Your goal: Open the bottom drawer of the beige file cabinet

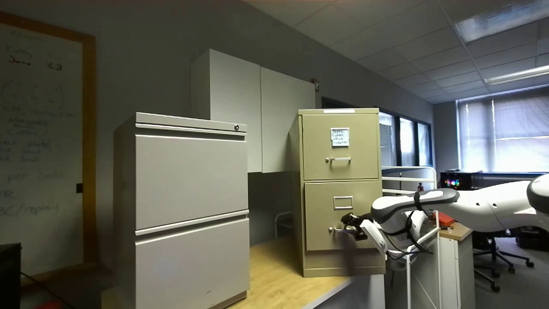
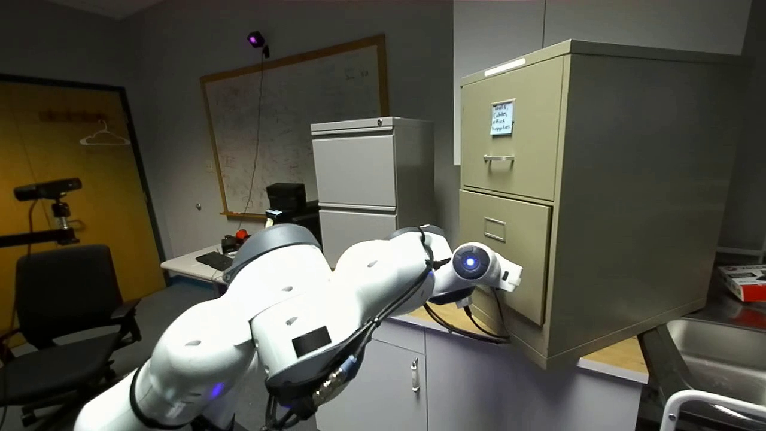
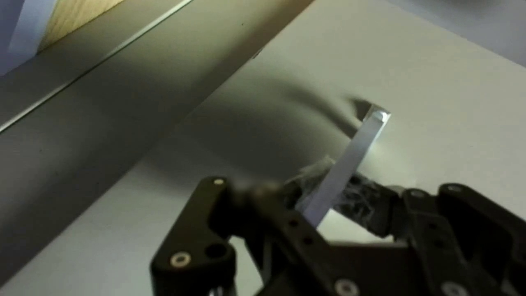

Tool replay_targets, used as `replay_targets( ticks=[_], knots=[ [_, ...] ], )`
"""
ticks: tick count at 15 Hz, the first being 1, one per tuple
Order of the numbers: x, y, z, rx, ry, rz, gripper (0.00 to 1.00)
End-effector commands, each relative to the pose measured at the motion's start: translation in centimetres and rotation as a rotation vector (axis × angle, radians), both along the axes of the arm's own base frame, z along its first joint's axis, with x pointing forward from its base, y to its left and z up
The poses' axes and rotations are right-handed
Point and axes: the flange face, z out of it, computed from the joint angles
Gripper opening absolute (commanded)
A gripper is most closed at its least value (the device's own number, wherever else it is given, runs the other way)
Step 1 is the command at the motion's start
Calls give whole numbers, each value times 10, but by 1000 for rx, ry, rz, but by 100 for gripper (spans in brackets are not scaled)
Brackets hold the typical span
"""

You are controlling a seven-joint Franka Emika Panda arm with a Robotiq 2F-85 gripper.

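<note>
The beige file cabinet (image 1: 315, 146) stands on the counter and also shows in an exterior view (image 2: 628, 197). A paper label is on its top drawer. Its bottom drawer (image 1: 319, 214) has an empty label frame and a thin silver handle (image 1: 338, 230). In an exterior view this drawer's front (image 2: 529, 230) sits slightly proud of the cabinet face. My gripper (image 1: 351, 229) is at the handle's right part. In the wrist view its black fingers (image 3: 307, 199) lie on both sides of the handle (image 3: 355, 150) and look closed on it. In an exterior view the wrist hides gripper and handle.
A pale grey cabinet (image 1: 188, 180) stands left of the beige one. The wooden counter (image 1: 274, 274) runs under the beige cabinet, with grey base cupboards (image 2: 479, 383) below. White metal rails (image 1: 407, 179) and a sink (image 2: 718, 328) are nearby.
</note>
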Motion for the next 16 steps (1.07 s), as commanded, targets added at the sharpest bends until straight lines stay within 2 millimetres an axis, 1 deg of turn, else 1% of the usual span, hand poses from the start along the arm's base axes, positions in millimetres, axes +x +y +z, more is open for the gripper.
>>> replay_targets(
  ticks=[1,7,16],
  knots=[
    [-32,61,-20,-80,96,98,1],
    [-79,98,-26,-140,122,108,0],
    [-153,163,-26,-252,175,130,0]
  ],
)
